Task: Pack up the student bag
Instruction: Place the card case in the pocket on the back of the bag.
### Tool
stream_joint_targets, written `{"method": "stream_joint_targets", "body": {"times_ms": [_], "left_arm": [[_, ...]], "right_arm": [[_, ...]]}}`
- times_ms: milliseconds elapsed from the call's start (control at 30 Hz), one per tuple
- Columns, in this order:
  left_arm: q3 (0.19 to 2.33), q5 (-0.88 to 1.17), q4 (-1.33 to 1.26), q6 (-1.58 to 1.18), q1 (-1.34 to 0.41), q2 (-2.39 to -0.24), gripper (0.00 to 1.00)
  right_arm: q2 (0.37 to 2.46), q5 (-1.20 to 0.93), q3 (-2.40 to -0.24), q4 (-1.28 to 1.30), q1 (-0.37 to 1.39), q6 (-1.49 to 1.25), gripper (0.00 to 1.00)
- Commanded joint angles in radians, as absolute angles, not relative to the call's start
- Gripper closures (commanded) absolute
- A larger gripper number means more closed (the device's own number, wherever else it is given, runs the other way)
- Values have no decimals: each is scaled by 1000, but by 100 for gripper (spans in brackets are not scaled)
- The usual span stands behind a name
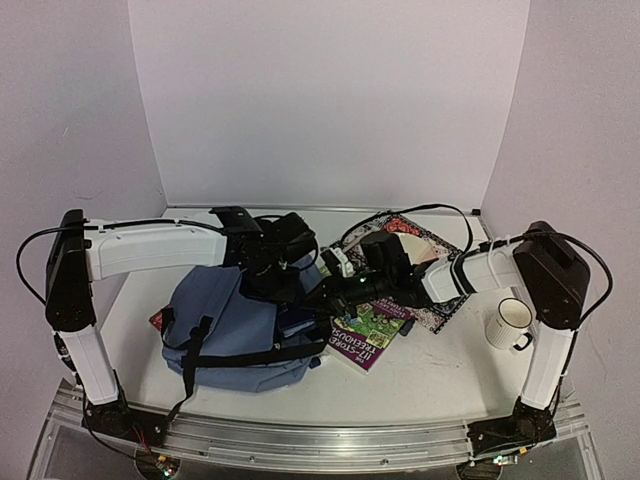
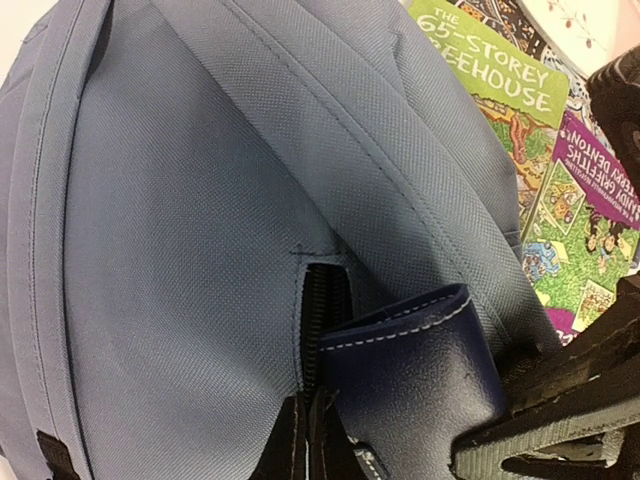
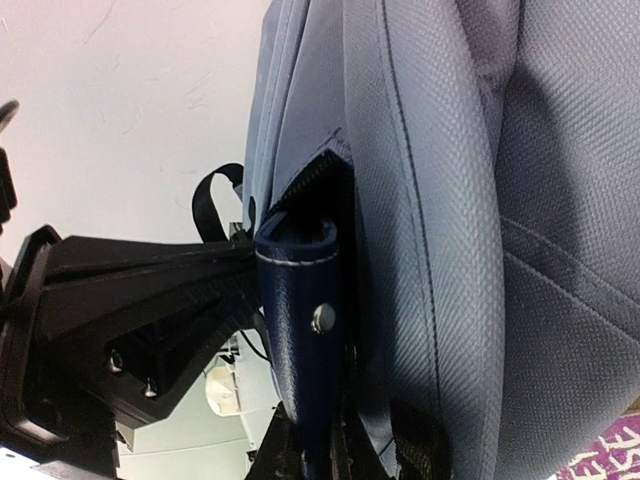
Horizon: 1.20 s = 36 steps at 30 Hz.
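Two grippers meet at the bag [image 1: 225, 320], which lies left of centre on the table beside a book [image 1: 365, 335]. The right gripper [image 1: 328, 292] looks closed on a navy case [image 3: 300, 330] poised at the zip slot [image 2: 318, 300]. The left gripper [image 1: 290, 272] sits by the slot, its grip unclear. Advice: spread the slot wide, then push the case straight in, clear of the fabric.

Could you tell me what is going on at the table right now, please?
Both arms are working at the student bag, which lies on the table. The right gripper appears to hold a dark blue pouch partway in the bag's zipper opening; the left gripper is at that opening too, its grip unclear. A Treehouse book, a spiral notebook and a white mug sit outside the bag.
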<state>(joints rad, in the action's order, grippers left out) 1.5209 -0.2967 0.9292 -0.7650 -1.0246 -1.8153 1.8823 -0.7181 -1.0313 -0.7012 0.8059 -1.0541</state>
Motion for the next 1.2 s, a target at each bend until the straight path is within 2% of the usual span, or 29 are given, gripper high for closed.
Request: {"method": "stream_joint_targets", "body": {"times_ms": [0,367,733,933,1167], "left_arm": [[1582,-220,842,-790,-1039,-1762,100],[1646,-169,812,-803,-1038,-1751,100],[1505,-146,823,-808,-1017,-1649,100],[1506,-108,825,-807,-1003,-1641,100],[1524,-62,788,-838,-1006,-1688,100]], "right_arm": [[1885,-712,-1034,-919,798,-1111,100],[1925,-631,-953,-973,800,-1141,100],[1906,-614,-910,-1028,752,-1127,100],[1921,-639,-934,-1028,749,-1062,100],[1889,-653,-957,-1130,762,-1188,100]]}}
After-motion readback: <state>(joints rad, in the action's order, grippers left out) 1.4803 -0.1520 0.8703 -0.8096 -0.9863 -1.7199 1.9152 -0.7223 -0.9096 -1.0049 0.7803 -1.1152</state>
